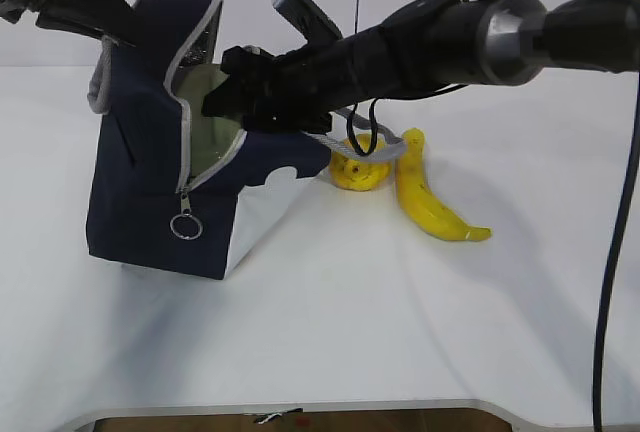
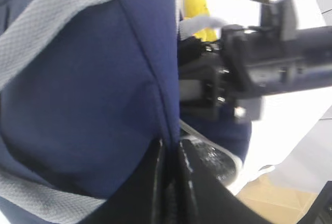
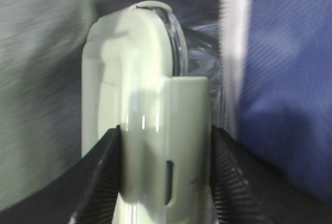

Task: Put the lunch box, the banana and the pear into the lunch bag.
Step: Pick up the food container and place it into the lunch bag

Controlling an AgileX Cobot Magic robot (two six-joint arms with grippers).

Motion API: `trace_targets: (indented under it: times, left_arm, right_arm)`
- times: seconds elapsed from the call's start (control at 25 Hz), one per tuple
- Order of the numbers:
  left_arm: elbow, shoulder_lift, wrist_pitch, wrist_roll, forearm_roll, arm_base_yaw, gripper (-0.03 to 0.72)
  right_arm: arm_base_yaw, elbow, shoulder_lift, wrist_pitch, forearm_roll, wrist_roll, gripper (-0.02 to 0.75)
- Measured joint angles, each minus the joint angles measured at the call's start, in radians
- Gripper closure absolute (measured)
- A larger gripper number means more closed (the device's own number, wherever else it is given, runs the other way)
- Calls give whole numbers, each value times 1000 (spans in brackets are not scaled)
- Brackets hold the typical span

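lunch bag sits left on the table, mouth facing right; right gripper is inside the mouth with the lunch box between its jaws, left gripper pinches the bag's top edge, pear just right of the bag, banana right of the pear.

No lettering, label, brand mark or number was legible on anything in the three views.
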Motion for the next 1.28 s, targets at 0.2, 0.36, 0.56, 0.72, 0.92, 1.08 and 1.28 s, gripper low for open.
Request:
trace_targets:
  times: [0.2, 0.36, 0.56, 0.72, 0.92, 1.08, 1.28]
  left_arm:
    - [0, 11, 0, 2, -7, 0, 672]
    - [0, 25, -2, 2, -7, 0, 672]
    - [0, 37, -5, 4, -1, 0, 672]
    - [0, 43, -5, 4, -1, 0, 672]
    - [0, 43, -5, 6, 1, 0, 672]
    - [0, 43, -5, 6, 4, 0, 672]
    - [0, 43, -5, 6, 16, 0, 672]
  right_arm:
    - [0, -33, 52, -14, 47, -17, 344]
    - [0, -75, 103, -16, 69, -19, 344]
    - [0, -105, 143, -12, 80, 1, 343]
    - [0, -106, 143, -6, 76, 5, 318]
    - [-2, -106, 143, 37, 69, 5, 306]
    - [-4, -115, 143, 70, 42, 3, 306]
    - [-16, -117, 140, 127, -20, 3, 306]
